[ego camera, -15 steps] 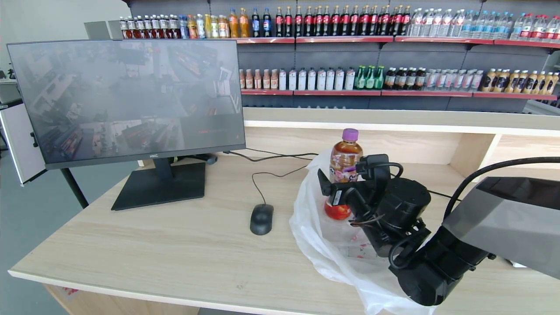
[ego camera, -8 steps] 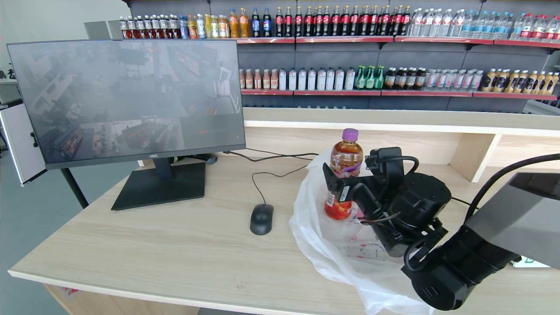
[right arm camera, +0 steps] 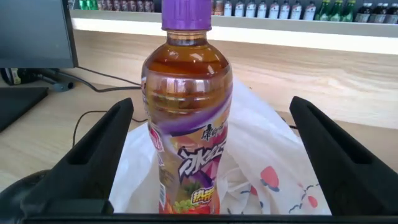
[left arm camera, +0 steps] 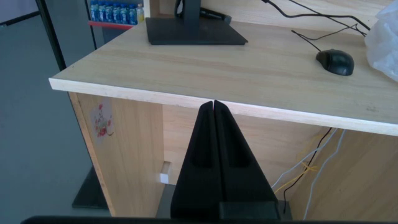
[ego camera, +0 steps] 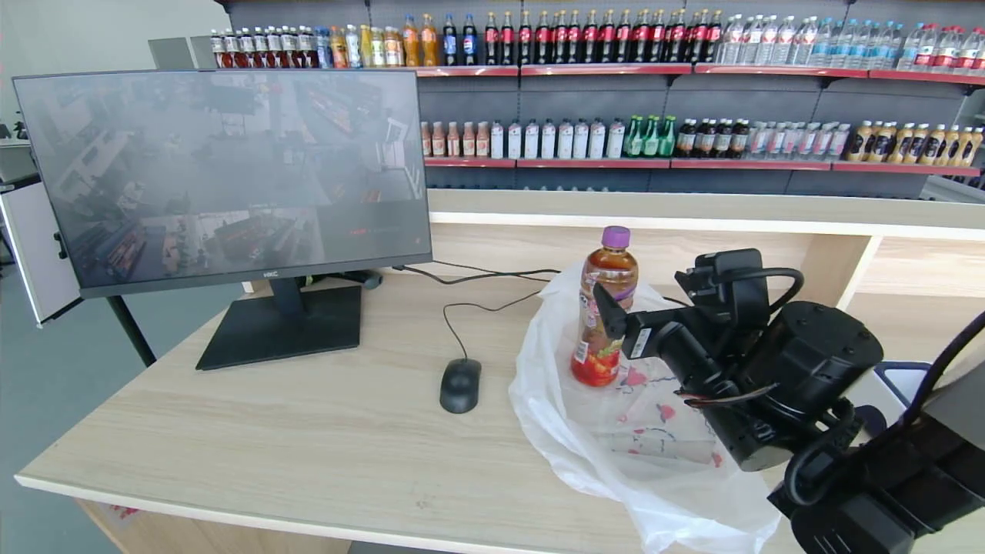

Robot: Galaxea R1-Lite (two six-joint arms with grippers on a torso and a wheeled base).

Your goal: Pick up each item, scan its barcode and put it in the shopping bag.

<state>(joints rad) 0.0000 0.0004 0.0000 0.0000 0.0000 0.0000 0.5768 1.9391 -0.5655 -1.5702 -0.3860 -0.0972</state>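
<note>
Right claw [right arm camera: 211, 115] spread wide, empty, by purple-labelled bottle [ego camera: 608, 285] upright in bag [ego camera: 569, 431]; left claw [left arm camera: 214, 106] pressed together

left pincer [left arm camera: 214, 111]: closed | right pincer [right arm camera: 211, 107]: spread wide, level

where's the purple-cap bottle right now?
Head view: the bottle stands upright on the shopping bag, right half of the counter, right of the mouse, in front of the open right tool.

Head: high, facing forward and down across the desk [ego camera: 308, 446] to the shelves [ego camera: 692, 165]. Right wrist: level, very near the bottle [right arm camera: 186, 124] — shared with the head. Left wrist: low, off the desk's front edge — mouse [left arm camera: 334, 61] shared too.
</note>
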